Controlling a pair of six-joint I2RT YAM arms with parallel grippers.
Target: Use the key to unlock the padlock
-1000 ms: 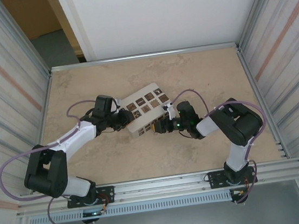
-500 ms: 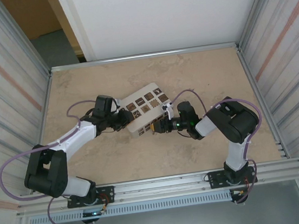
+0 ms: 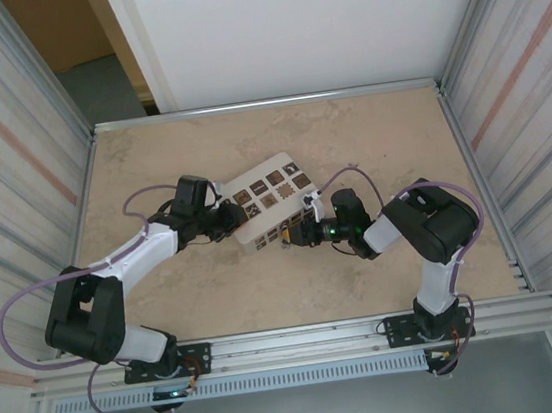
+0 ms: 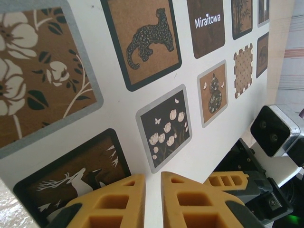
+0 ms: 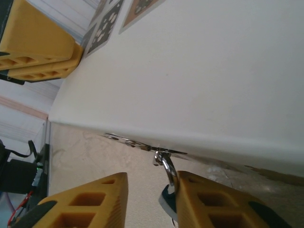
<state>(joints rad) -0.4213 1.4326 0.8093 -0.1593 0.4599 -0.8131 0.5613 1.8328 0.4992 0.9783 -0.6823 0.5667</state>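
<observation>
The white box (image 3: 264,230) lay skewed near the middle of the beige table (image 3: 368,135), one long side facing the arms. Both grippers met it, the left at one end and the right at the near long side. Broad bare tabletop stretched from the box to the far metal rim and out to the corrugated side walls. A wider band lay between the box and the near rail.

The left gripper (image 3: 230,222) sat at the box's left end. From its wrist camera the yellow fingers (image 4: 116,202) were drawn almost together, with only a thin slit between them. They rested over the white box (image 4: 114,102) top, just short of a deer-patterned square. The right wrist view showed the same pair stacked at the box's far corner (image 5: 38,47).

The right gripper (image 3: 295,234) was low against the near long side. In its own view the right gripper (image 5: 152,183) stood apart at a moderate width, gripping nothing. The box wall (image 5: 190,71) rose close above it, and its lower edge ran diagonally across the table (image 5: 95,152).

The padlock (image 5: 167,197) hung at that lower edge. Its steel shackle was hooked through thin silvery metal fittings (image 5: 126,140) under the box, and its blue body lay against the inner face of the right-hand finger (image 5: 213,199). The other finger (image 5: 80,202) stood well apart from it, leaving open floor in the gap. I could not tell whether any of the silvery fittings was the key.
</observation>
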